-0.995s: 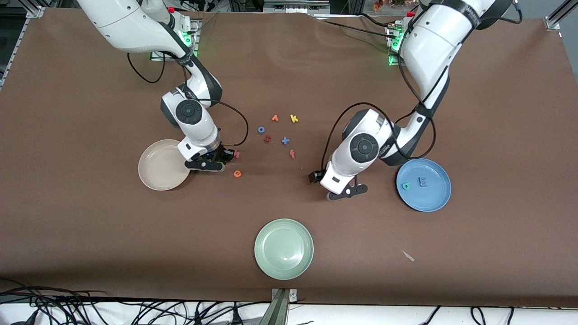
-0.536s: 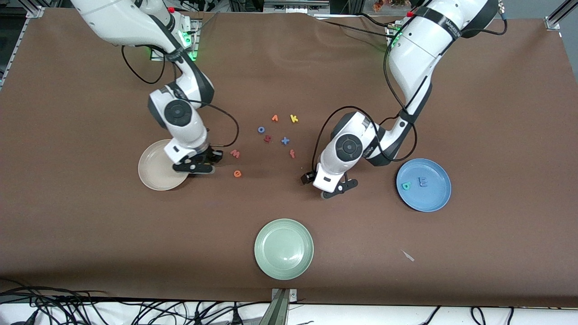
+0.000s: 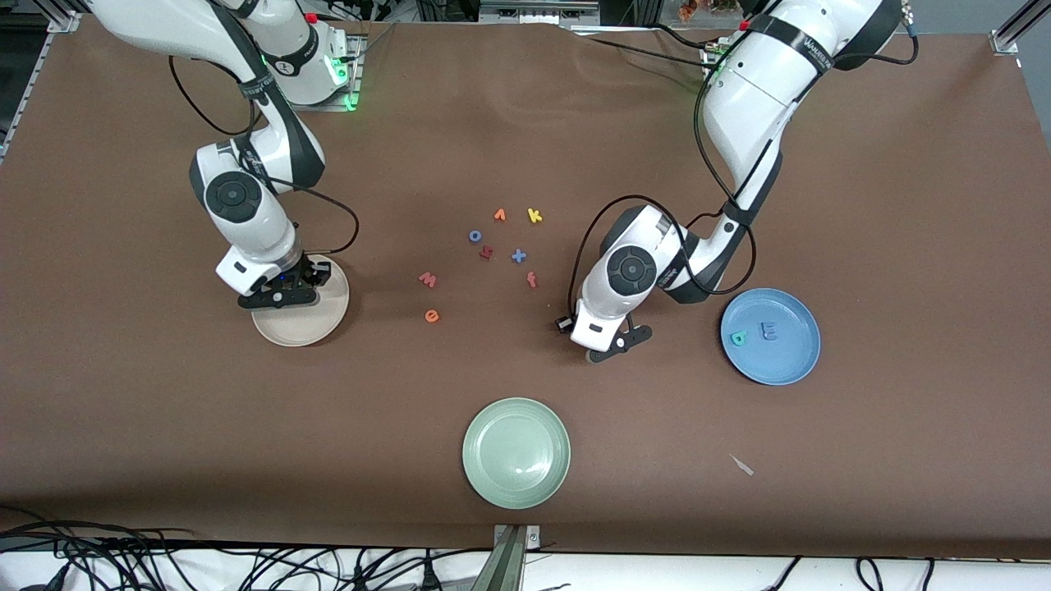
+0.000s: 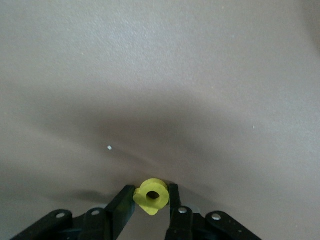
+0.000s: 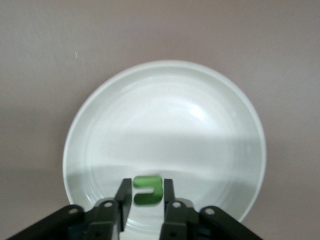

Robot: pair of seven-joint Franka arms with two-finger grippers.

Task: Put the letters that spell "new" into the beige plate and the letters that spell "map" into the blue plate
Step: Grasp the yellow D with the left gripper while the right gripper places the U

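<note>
My right gripper hangs over the beige plate, shut on the green n, which shows above the plate's floor in the right wrist view. The pink-red w and orange e lie on the table beside that plate. My left gripper is down at the table between the loose letters and the blue plate. Its fingers are shut on the yellow a, which the hand hides in the front view. In the blue plate lie the teal p and blue-purple m.
A pale green plate sits nearest the front camera. Mid-table lie an orange v shape, yellow k, blue o, dark red letter, blue x and red f. A small scrap lies near the blue plate.
The right arm swung from beside the w to over the beige plate, carrying the n. The left gripper shifted a little toward the loose letters and closed on the yellow a.
</note>
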